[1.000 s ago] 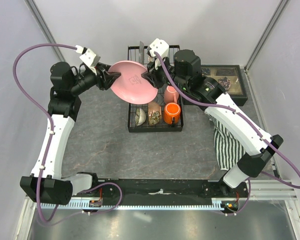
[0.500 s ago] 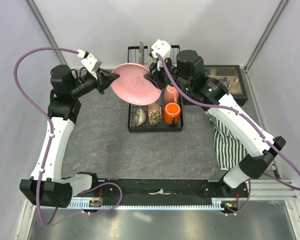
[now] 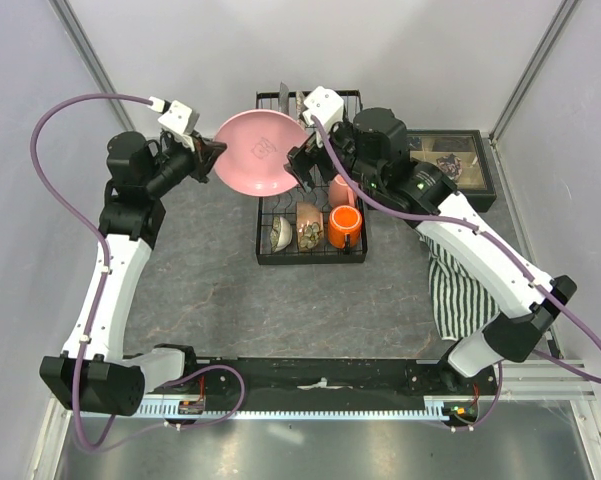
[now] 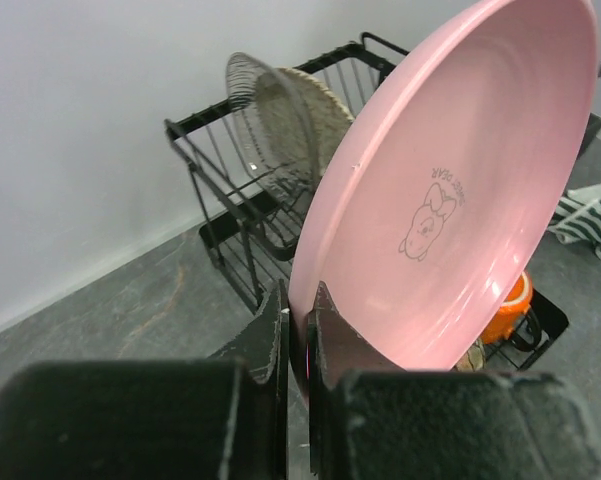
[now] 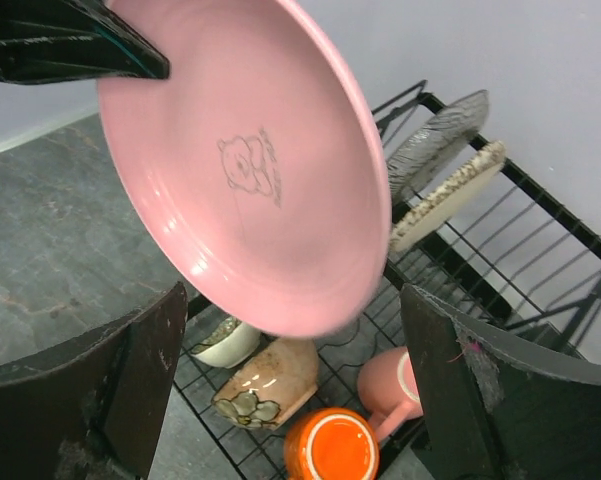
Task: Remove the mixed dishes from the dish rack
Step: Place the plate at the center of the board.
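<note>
The setting is a robotics test cell, not a home kitchen: plain pale wall panels [image 3: 400,50] on aluminium struts [image 3: 85,45] enclose a grey stone-pattern tabletop [image 3: 220,290]. At 6 o'clock the left arm [image 3: 105,290] and right arm [image 3: 490,260] are bolted to a black rail [image 3: 320,375], with exposed purple cables [image 3: 55,110]. Household props are a dish rack [image 3: 265,255] at 12 o'clock and a striped cloth [image 3: 458,295] at 4 o'clock.

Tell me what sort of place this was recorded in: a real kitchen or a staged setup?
Probably a staged lab cell rather than a kitchen: plain pale walls and metal corner posts box in a grey tabletop, and the dish rack sits on it near a striped cloth.
</note>
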Robot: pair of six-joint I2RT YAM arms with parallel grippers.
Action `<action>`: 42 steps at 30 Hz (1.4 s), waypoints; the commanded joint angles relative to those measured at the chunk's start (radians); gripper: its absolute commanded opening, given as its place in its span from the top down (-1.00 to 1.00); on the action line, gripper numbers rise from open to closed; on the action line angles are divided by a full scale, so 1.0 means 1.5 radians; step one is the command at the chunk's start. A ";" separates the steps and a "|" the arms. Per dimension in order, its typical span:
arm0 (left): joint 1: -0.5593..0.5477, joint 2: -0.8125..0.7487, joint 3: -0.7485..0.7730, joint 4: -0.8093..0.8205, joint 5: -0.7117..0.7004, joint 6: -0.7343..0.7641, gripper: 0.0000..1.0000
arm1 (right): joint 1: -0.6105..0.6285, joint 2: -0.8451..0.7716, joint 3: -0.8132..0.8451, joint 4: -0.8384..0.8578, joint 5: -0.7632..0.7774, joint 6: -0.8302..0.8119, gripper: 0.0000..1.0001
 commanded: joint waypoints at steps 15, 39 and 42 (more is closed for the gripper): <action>0.192 0.112 0.115 -0.058 -0.139 -0.351 0.97 | -0.060 -0.079 -0.100 0.047 0.141 -0.017 -0.93; 0.241 0.398 0.079 -0.088 -0.177 -0.539 0.97 | -0.125 -0.090 -0.161 0.045 0.136 -0.021 -0.96; 0.240 0.421 0.051 -0.070 -0.167 -0.547 0.97 | -0.129 -0.091 -0.167 0.045 0.129 -0.019 -0.96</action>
